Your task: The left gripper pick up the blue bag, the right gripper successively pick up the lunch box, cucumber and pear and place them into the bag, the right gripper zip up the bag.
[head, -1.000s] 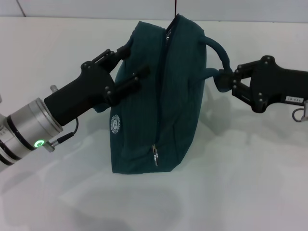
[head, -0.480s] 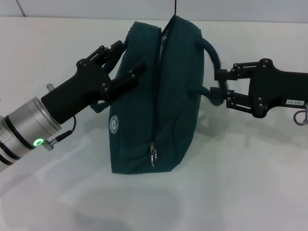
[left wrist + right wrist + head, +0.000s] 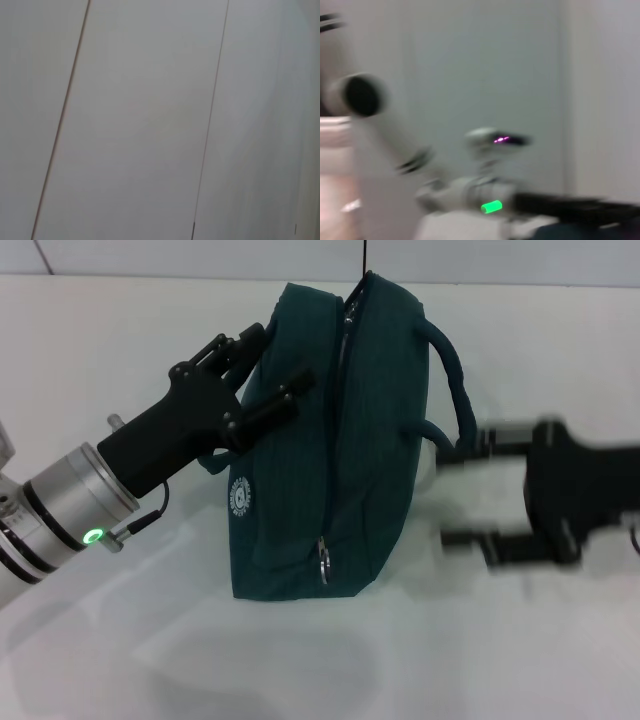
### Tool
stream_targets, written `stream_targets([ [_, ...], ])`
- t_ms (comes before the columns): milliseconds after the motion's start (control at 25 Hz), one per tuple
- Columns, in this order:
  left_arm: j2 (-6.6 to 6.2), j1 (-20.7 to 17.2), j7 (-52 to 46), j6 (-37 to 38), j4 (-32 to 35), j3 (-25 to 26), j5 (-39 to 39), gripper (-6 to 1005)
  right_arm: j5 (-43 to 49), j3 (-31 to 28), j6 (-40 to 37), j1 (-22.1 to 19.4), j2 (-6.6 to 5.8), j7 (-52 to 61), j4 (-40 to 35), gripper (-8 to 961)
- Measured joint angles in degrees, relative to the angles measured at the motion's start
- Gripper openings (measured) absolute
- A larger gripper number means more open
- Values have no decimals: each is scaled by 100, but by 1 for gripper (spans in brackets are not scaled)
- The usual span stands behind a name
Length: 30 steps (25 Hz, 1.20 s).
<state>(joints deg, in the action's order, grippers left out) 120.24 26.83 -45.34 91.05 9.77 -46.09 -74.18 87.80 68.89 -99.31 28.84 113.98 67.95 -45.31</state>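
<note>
Left gripper open around the near-side strap of the bag, fingers well above the round white logo. Bag upright on the white table, dark teal, zipper running down its middle with the metal pull low near the base; contents not visible. Other handle arching from the bag's far side toward the right gripper. Right gripper released, jaws spread wide, upper finger touching or just beside the handle's lower end, lower finger apart from the bag. Right wrist view blurred, showing only the left arm with its green light.
</note>
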Motion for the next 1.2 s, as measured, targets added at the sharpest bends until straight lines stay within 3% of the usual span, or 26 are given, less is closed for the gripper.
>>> stream_targets([
  [120, 1, 8, 70, 0, -45, -14, 7, 813, 466, -2, -286, 25, -1, 79, -119, 629],
  [360, 15, 39, 140, 7, -105, -10, 7, 814, 1073, 268, 165, 337, 184, 362, 232, 662],
  [600, 17, 111, 217, 22, -196, -24, 7, 814, 619, 1270, 1029, 642, 211, 388, 702, 662],
  [960, 17, 98, 219, 51, -222, -32, -5, 814, -194, 2551, 2388, 719, 220, 437, 714, 663],
  [1200, 17, 137, 226, 54, -265, -32, -14, 814, -469, 3153, 2720, 883, 221, 429, 689, 663],
])
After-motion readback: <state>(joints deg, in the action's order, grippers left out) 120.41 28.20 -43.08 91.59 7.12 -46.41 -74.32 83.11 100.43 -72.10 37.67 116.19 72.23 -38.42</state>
